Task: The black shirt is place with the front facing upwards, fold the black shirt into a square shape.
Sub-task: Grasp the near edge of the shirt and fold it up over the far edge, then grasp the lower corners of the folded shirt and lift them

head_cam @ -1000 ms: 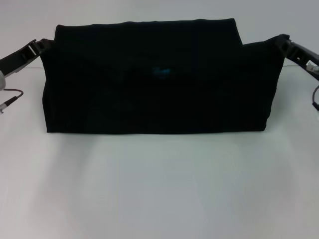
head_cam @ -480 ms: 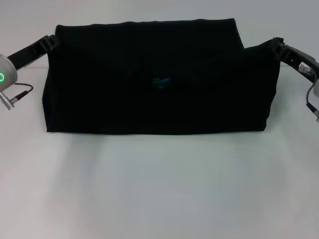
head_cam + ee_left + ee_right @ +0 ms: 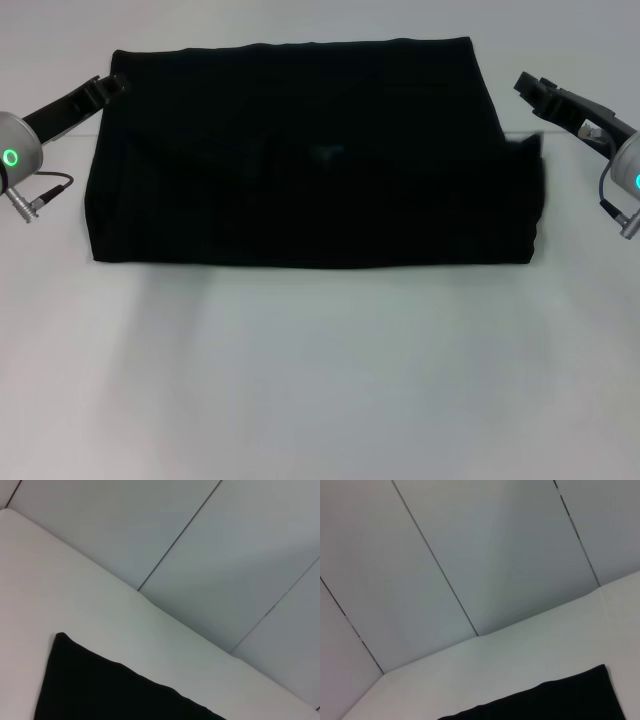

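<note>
Shirt: the black shirt (image 3: 310, 155) lies folded into a wide rectangle on the white table (image 3: 320, 380), toward its far side. The left gripper (image 3: 112, 85) hangs over the cloth's far left corner, the right gripper (image 3: 525, 85) just off its right edge; the right one is slightly parted; whether the left one is parted, I cannot tell

The shirt (image 3: 310, 160) lies folded on the table (image 3: 320, 380); my left gripper (image 3: 112, 85) hangs over its corner, my right gripper (image 3: 528, 86) hangs just clear.
</note>
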Robot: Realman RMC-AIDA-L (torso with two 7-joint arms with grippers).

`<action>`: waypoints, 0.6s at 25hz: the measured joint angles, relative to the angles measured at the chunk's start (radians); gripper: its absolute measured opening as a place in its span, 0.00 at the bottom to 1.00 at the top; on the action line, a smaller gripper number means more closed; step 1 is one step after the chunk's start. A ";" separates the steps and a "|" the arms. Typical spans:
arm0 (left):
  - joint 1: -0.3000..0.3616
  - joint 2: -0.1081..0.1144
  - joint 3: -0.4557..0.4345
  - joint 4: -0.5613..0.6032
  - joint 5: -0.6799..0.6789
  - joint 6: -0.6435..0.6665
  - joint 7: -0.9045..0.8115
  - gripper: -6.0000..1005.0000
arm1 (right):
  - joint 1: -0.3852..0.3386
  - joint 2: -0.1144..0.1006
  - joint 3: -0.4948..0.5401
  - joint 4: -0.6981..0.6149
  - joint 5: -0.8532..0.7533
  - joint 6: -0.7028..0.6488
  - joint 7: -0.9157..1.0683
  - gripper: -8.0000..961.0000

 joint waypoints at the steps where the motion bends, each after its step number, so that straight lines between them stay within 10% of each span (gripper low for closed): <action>1: 0.001 0.001 0.000 -0.002 -0.002 -0.001 -0.001 0.11 | 0.002 0.000 0.000 0.002 0.000 0.005 0.002 0.12; 8: 0.045 0.011 0.016 -0.003 -0.028 0.061 -0.007 0.51 | -0.017 -0.007 -0.022 0.011 -0.004 -0.042 0.025 0.42; 15: 0.158 0.087 0.119 -0.002 -0.020 0.301 -0.116 0.71 | -0.121 -0.058 -0.271 -0.011 -0.007 -0.303 0.100 0.73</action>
